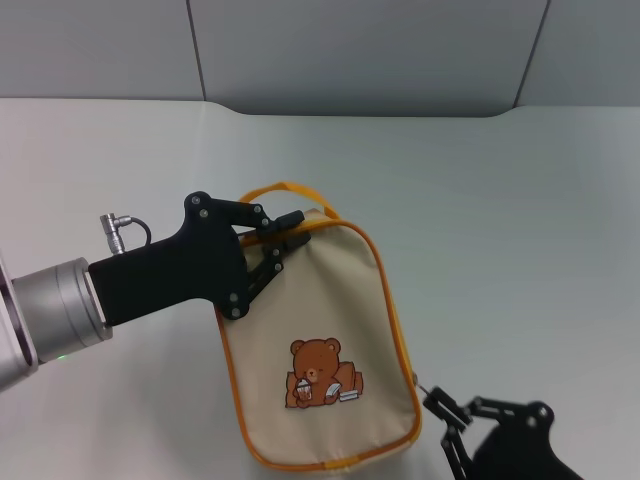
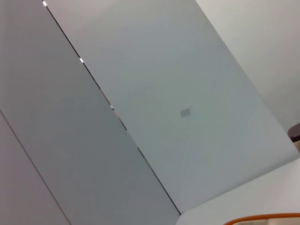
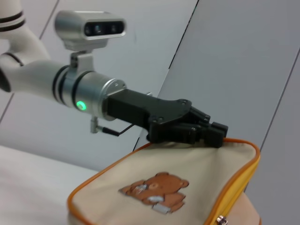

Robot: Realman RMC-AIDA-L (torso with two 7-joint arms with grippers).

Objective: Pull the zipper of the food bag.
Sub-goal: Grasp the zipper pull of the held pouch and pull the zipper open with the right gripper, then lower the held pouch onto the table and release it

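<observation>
The beige food bag (image 1: 320,320) with a brown bear print lies on the white table, its yellow-orange loop handle (image 1: 290,190) at the far end. The yellow-orange zipper (image 1: 395,320) runs along its right edge. The small silvery pull (image 1: 420,385) is at the near right corner and also shows in the right wrist view (image 3: 219,219). My left gripper (image 1: 290,232) is shut on the bag's far top corner, as the right wrist view shows too (image 3: 215,133). My right gripper (image 1: 438,403) sits at the near right corner, its fingertips closed together at the pull.
The white table (image 1: 520,220) stretches to the right and behind the bag. Grey wall panels (image 1: 350,50) stand at the back. A silver connector (image 1: 115,228) sticks out of my left wrist. The left wrist view shows mostly wall, with a sliver of the bag's orange-trimmed edge (image 2: 262,218).
</observation>
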